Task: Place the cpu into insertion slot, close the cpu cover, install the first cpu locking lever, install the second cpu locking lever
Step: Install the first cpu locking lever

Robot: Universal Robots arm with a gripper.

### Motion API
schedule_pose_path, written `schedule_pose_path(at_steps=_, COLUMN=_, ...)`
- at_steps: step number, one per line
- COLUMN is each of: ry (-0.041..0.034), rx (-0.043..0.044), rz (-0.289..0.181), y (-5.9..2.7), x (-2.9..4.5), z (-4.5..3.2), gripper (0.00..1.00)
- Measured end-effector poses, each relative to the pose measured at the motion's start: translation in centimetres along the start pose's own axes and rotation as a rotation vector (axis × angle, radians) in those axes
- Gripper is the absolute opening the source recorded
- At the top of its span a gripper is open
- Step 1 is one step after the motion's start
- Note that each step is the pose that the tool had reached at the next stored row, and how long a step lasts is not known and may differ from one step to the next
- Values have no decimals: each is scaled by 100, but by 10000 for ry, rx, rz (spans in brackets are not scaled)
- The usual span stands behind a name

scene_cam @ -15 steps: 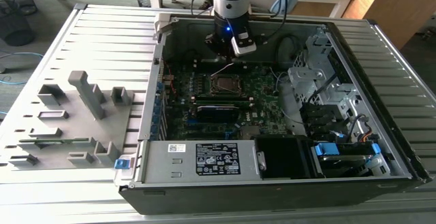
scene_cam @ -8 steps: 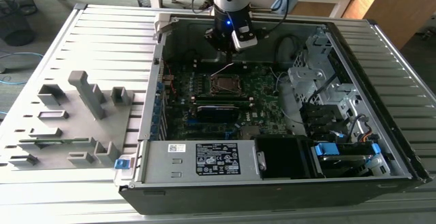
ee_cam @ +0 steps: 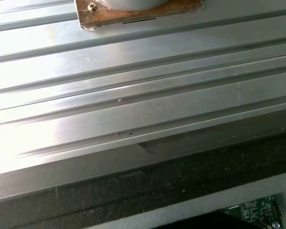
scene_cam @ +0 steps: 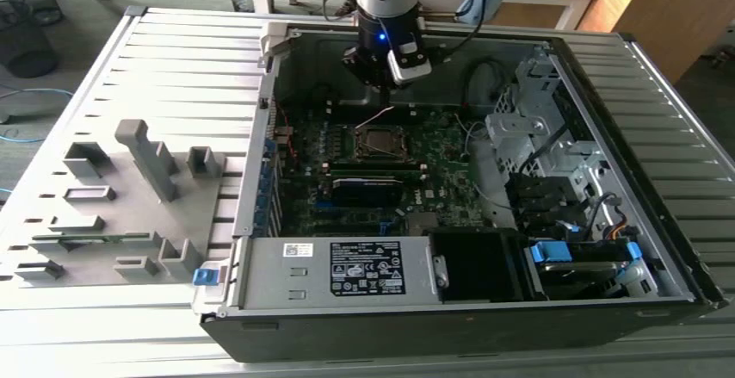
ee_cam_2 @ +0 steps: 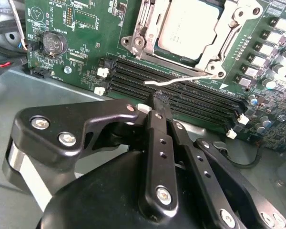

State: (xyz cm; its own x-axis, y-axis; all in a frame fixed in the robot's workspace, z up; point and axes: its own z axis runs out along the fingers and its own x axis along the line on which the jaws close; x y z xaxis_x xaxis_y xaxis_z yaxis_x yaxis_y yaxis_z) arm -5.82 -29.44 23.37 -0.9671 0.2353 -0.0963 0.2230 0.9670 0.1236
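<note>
The pincer (ee_cam_2: 158, 102) hangs inside the open computer case (scene_cam: 460, 309), its two black fingers (ee_cam_2: 157, 143) drawn together with nothing between them, the tips just above the black memory slots (ee_cam_2: 181, 93) of the green motherboard (ee_cam_2: 86, 38). Just beyond those slots sits the socket, where the cpu (ee_cam_2: 190, 28) already lies flat with its dull silver top showing, framed by the cpu cover (ee_cam_2: 219, 52). A thin metal locking lever (ee_cam_2: 181, 80) sticks out from the socket's corner across the memory slots toward the fingertips. Off to one side of the socket is a round coin battery (ee_cam_2: 54, 43). In the exterior view the arm (scene_cam: 388, 16) comes down over the far part of the case, the socket (scene_cam: 377, 143) near the board's middle; the power supply (scene_cam: 333, 270) sits along the near edge and a drive cage (scene_cam: 540, 137) toward the exterior view's right. Beside the case, on the ribbed metal counter (scene_cam: 172, 68), stand grey fixture blocks (scene_cam: 144, 158).
</note>
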Motion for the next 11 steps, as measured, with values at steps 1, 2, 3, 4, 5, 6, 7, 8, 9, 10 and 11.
schedule_pose_path(at_steps=1, ry=-10, rx=-4, rz=0, y=-10, x=-2, z=-1, gripper=11)
schedule_pose_path(at_steps=2, ry=-18, rx=-6, rz=0, y=-23, x=-5, z=-3, gripper=11)
schedule_pose_path(at_steps=3, ry=-23, rx=-6, rz=0, y=-38, x=-9, z=-5, gripper=11)
schedule_pose_path(at_steps=4, ry=-28, rx=-7, rz=-1, y=-52, x=-12, z=-6, gripper=11)
schedule_pose_path(at_steps=5, ry=-35, rx=-10, rz=-3, y=-64, x=-15, z=-7, gripper=11)
schedule_pose_path(at_steps=6, ry=-44, rx=-12, rz=-3, y=-74, x=-16, z=-8, gripper=11)
schedule_pose_path(at_steps=7, ry=-56, rx=-16, rz=-4, y=-83, x=-15, z=-9, gripper=11)
schedule_pose_path(at_steps=8, ry=-69, rx=-17, rz=-4, y=-90, x=-12, z=-11, gripper=11)
schedule_pose_path(at_steps=9, ry=-81, rx=-20, rz=-5, y=-97, x=-7, z=-12, gripper=11)
schedule_pose_path(at_steps=10, ry=-95, rx=-24, rz=-8, y=-102, x=-1, z=-13, gripper=11)
schedule_pose_path(at_steps=11, ry=-108, rx=-27, rz=-10, y=-107, x=6, z=-15, gripper=11)
